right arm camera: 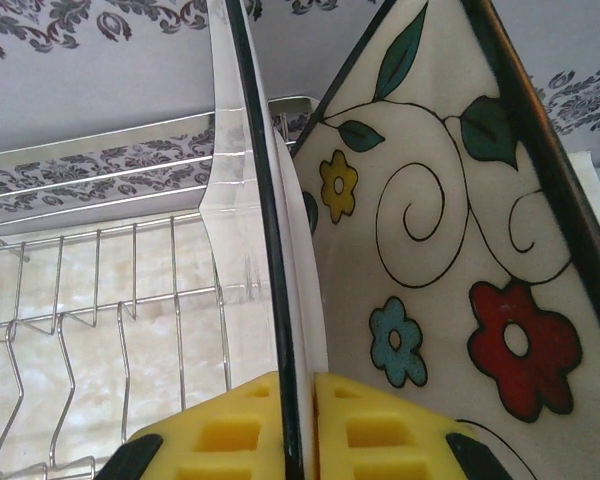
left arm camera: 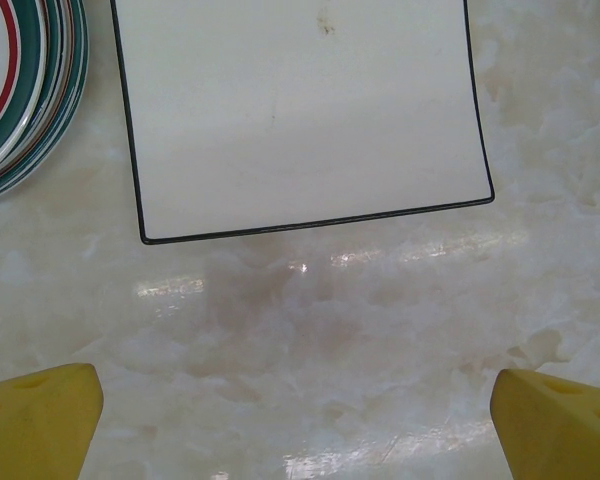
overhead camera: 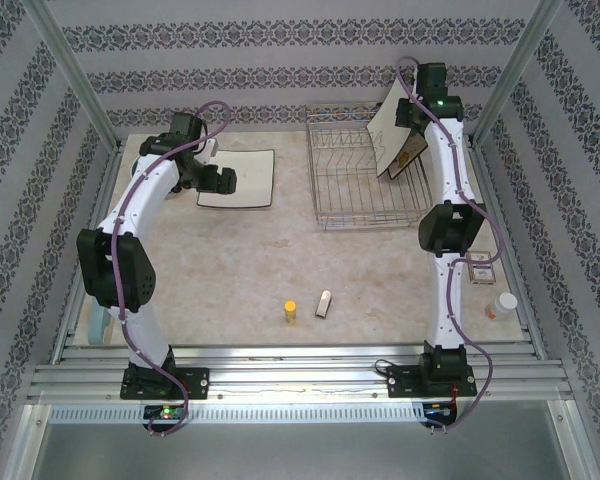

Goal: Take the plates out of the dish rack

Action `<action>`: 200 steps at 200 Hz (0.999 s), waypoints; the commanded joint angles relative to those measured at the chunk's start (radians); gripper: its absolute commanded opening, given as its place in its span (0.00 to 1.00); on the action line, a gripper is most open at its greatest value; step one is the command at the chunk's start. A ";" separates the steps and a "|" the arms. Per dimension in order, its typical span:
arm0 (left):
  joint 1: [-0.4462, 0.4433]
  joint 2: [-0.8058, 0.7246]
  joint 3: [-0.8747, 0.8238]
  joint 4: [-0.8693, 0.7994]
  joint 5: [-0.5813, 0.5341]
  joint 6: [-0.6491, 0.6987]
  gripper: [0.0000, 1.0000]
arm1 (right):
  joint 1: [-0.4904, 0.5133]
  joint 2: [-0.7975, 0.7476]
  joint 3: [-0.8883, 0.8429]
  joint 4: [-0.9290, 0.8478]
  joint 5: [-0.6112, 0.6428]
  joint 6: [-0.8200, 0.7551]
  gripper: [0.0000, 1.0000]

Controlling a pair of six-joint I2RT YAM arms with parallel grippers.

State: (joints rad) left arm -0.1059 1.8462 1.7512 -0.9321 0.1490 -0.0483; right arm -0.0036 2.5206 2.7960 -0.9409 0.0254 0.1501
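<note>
At the far right of the surface, the top view shows the dish rack. The right fingers are closed on a plain white-sided square plate, held tilted over the rack's far right corner. Toward the far left corner, the left fingers hang over a flat square plate. A small yellow item and a pale item lie towards the near edge.

Left wrist view: the left fingers stand wide apart, gripping nothing, above bare surface. The flat square plate shows a plain white side with a dark rim. Stacked round plates with teal and red rings lie just beside it.

Right wrist view: the right fingers clamp the dark rim of the square plate, seen edge-on, with a flowered one behind it to the right. The dish rack wires lie beyond.
</note>
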 commanded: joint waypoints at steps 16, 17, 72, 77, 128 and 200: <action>0.019 0.004 -0.003 0.012 -0.024 0.001 1.00 | 0.031 -0.135 -0.001 -0.002 -0.036 0.000 0.00; 0.019 0.003 -0.002 0.010 -0.025 0.001 1.00 | 0.031 -0.138 -0.001 -0.002 -0.037 0.000 0.00; 0.019 0.012 0.054 -0.042 -0.114 -0.013 1.00 | 0.043 -0.284 -0.001 -0.026 -0.027 -0.019 0.00; 0.019 0.013 0.059 -0.047 -0.121 -0.013 1.00 | 0.044 -0.298 -0.001 -0.031 -0.025 -0.020 0.00; 0.017 -0.013 0.055 -0.065 -0.224 -0.024 1.00 | 0.069 -0.416 -0.003 -0.084 -0.025 -0.046 0.00; -0.014 -0.078 -0.006 -0.032 -0.185 -0.041 1.00 | 0.083 -0.635 -0.329 0.067 -0.431 0.129 0.00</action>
State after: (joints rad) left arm -0.1040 1.8221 1.7718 -0.9546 -0.0376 -0.0708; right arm 0.0875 2.0090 2.6255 -1.1149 -0.1398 0.1493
